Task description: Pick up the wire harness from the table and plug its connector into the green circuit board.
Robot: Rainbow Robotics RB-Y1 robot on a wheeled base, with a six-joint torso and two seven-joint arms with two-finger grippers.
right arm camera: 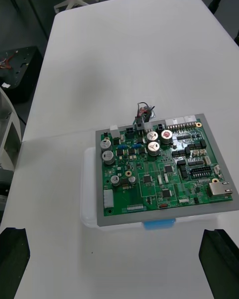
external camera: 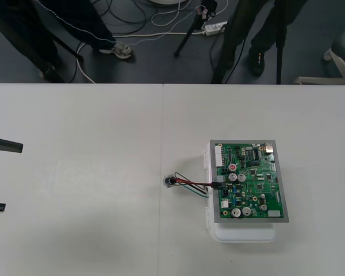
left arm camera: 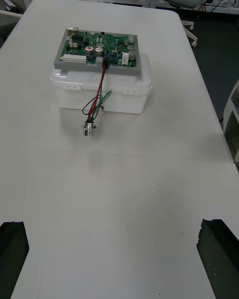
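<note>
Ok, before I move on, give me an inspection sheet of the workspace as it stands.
Surface: light table.
Job's things: green circuit board on white base; plug appears seated in the board's edge; wires run to the metal socket hanging in the air.
Clutter: nothing seen.
Grippers: left gripper open at the table's left side; right gripper open, short of the board.
Cables: floor cables beyond the far edge.
Surroundings: dark floor.

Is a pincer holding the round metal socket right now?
No, the round metal socket hangs in the air on its wires beside the white base, with nothing gripping it.
</note>
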